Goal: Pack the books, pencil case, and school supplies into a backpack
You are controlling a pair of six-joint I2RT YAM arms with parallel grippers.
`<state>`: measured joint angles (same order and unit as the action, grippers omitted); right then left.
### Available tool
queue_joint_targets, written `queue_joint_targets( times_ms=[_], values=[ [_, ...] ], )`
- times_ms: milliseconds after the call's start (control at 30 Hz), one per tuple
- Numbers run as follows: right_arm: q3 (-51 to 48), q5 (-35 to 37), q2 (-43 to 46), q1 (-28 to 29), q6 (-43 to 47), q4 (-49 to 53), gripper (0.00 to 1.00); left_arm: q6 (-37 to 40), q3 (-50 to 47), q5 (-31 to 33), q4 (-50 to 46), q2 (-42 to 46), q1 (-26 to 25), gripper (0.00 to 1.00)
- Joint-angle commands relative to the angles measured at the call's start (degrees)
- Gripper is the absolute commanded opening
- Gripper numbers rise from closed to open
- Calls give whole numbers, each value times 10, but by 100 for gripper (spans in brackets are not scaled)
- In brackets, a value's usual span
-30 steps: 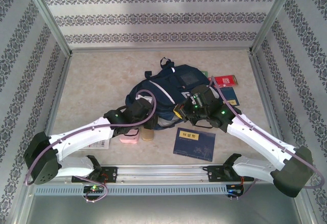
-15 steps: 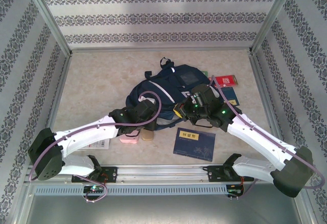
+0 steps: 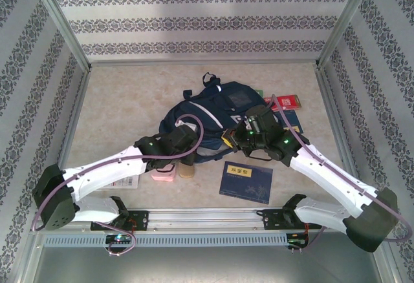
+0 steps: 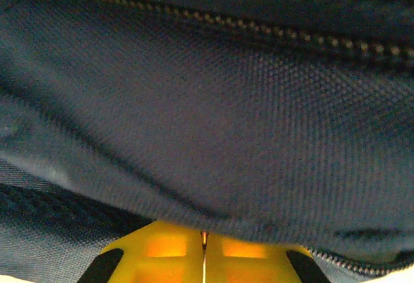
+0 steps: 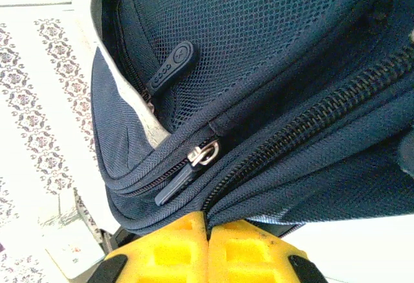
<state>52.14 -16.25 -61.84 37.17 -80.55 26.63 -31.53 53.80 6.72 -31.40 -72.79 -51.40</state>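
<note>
Pinching the near side of the backpack (image 3: 217, 112), which lies mid-worktop (image 3: 123, 108) toward the far edge. The left hand (image 4: 204, 234) has its yellow fingers pressed together under a fold of navy fabric, apparently nipping it. The right hand (image 5: 207, 225) is pressed together on a seam just below a zip pull (image 5: 173, 189). Risks, as judged: the slack fabric may slip from either pinch when pulled. A grip on the outer layer alone would lift a pocket, not open the main compartment, and the zips in view look closed. Surroundings: one navy book (image 3: 246, 181) lies by the near edge between the arms. A red booklet (image 3: 285, 101) and a second navy book (image 3: 292, 120) lie toward the right edge, the latter partly under the right arm. A pink item (image 3: 163, 175) sits just beside the left forearm, so both arms obstruct pickups.
</note>
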Motion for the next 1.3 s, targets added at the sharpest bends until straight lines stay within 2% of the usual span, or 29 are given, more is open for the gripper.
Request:
queue_joint_targets(
  times_ms=[0, 433, 667, 900, 1000, 1133, 1267],
  values=[
    [18, -11, 28, -14, 39, -12, 0, 31, 6, 25, -56, 25, 1, 3],
    [-28, -2, 55, -49, 108, 32, 0, 60, -12, -28, -51, 60, 48, 3],
    [-36, -21, 38, -97, 189, 75, 0, 66, -17, -42, -48, 62, 74, 3],
    [-29, 5, 18, -136, 239, 108, 0, 78, -13, -71, -30, 66, 101, 0],
    [12, -1, 12, -131, 243, 102, 0, 82, 8, -74, -21, 66, 102, 0],
    [133, -7, -21, -117, 272, 120, 0, 81, 29, -29, -15, 98, 108, 0],
    [284, -43, -115, -88, 345, 147, 0, 76, 26, 20, -17, 151, 136, 0]
  ],
)
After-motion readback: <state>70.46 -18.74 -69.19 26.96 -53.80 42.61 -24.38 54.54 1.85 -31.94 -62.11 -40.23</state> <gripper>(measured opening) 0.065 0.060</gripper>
